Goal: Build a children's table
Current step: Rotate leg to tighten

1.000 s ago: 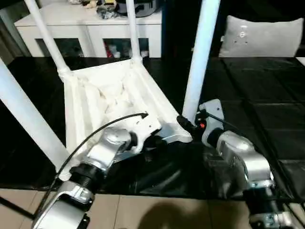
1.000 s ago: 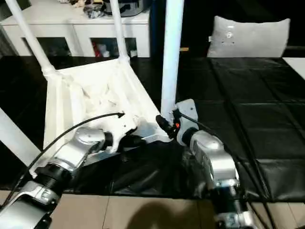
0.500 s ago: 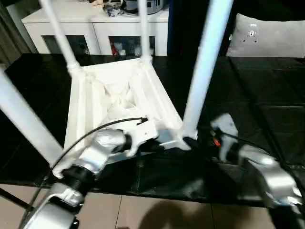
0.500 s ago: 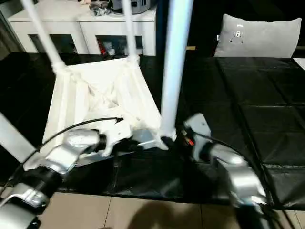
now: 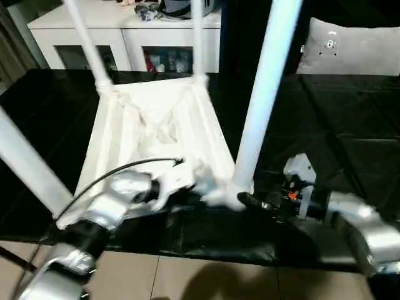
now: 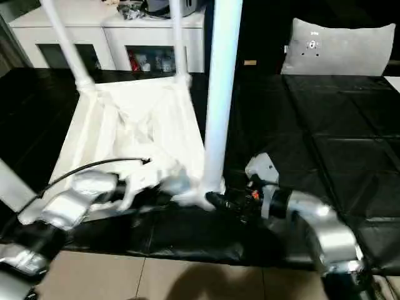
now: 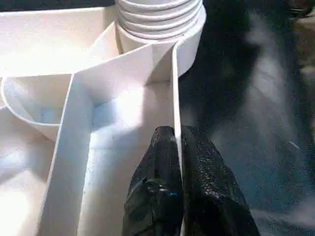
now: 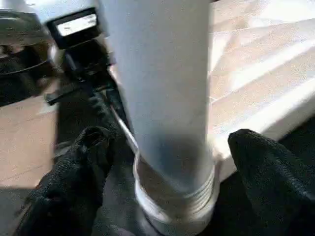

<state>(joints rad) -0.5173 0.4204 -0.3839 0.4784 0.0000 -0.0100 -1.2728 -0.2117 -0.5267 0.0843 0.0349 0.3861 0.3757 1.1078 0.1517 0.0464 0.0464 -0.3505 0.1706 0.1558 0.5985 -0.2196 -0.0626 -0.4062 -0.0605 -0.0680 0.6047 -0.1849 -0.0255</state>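
- The small white plastic children's table (image 5: pixel 156 134) is seen upside down on the black mat-covered surface (image 5: pixel 350 125), ribbed underside up, near the surface's front edge.
- Its four round white legs (image 5: pixel 265 94) are cut off by the edges of both eye views.
- The left tool (image 7: pixel 178 162) is clamped on a thin wall of the top, beside a corner socket (image 7: pixel 160 24).
- The right tool (image 8: pixel 167 167) is spread apart around the base of the nearest leg, its black fingers (image 8: pixel 268 167) not touching it.
- Behind stands a white low cabinet with glass doors (image 5: pixel 150 37); its contents are hard to make out.
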